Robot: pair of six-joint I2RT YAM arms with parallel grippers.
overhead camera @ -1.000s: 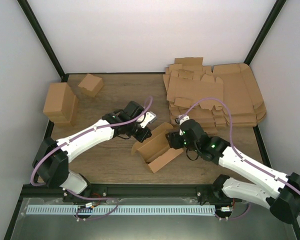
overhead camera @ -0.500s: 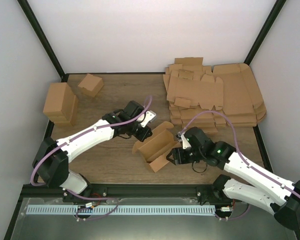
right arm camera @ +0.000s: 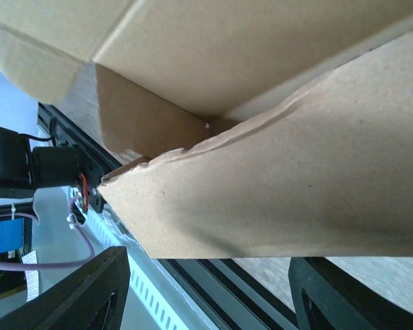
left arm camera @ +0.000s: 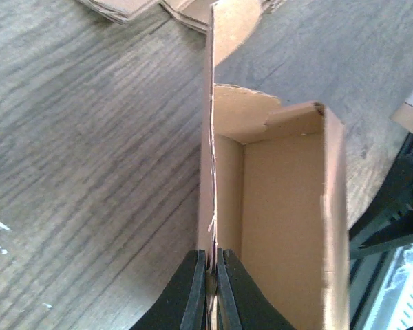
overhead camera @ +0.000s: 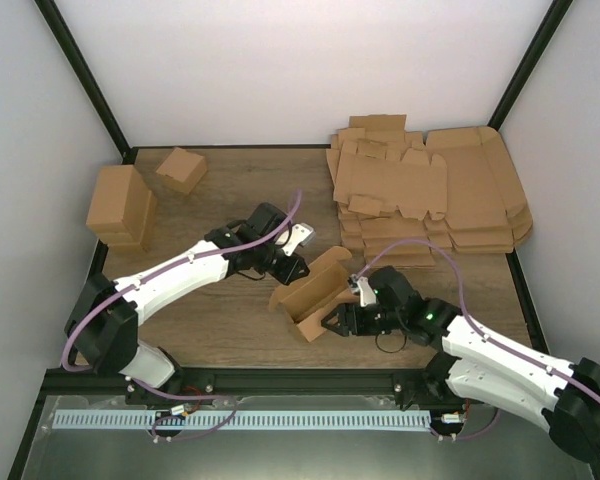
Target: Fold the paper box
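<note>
The paper box (overhead camera: 312,292) is a brown, half-folded oblong tray near the table's middle front. My left gripper (overhead camera: 288,268) is shut on its far long wall; in the left wrist view the pads (left arm camera: 210,289) pinch the wall's thin edge, with the open box interior (left arm camera: 286,227) to the right. My right gripper (overhead camera: 332,322) is open at the box's near end. In the right wrist view a loose flap (right arm camera: 282,185) fills the frame above the spread fingers (right arm camera: 89,289), not gripped.
A stack of flat die-cut cardboard sheets (overhead camera: 430,190) lies at the back right. Three folded brown boxes (overhead camera: 120,205) (overhead camera: 182,169) stand at the back left. The table's front rail (overhead camera: 300,380) runs just below the box.
My right arm swung from beside the box's right side down and left to its near end. The box shifted slightly. My left gripper kept its hold.
</note>
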